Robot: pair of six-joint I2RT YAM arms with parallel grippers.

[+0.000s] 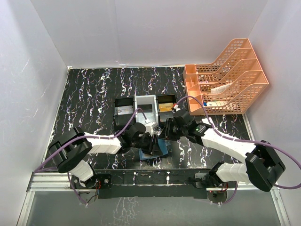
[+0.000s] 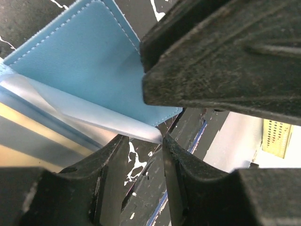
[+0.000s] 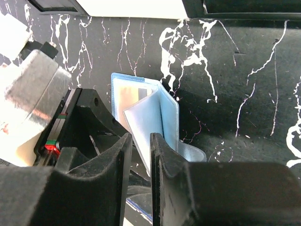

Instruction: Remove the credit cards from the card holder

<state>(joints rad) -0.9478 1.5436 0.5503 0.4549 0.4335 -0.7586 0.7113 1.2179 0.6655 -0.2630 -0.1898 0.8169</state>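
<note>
Closing on the card holder (image 3: 168,117) at frame centre, the right gripper (image 3: 141,141) is nearly closed; the left gripper (image 2: 145,143) stands slightly spread; the credit card (image 3: 128,94) print is unreadable.

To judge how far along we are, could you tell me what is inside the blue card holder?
The card holder lies open. One clear pocket stands raised, and a pale card with a dark stripe shows behind it. Other pockets' contents are covered.

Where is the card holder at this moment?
In the top view the card holder lies open near the middle of the table, between the left gripper and the right gripper, on the near side of the three-compartment tray.
</note>
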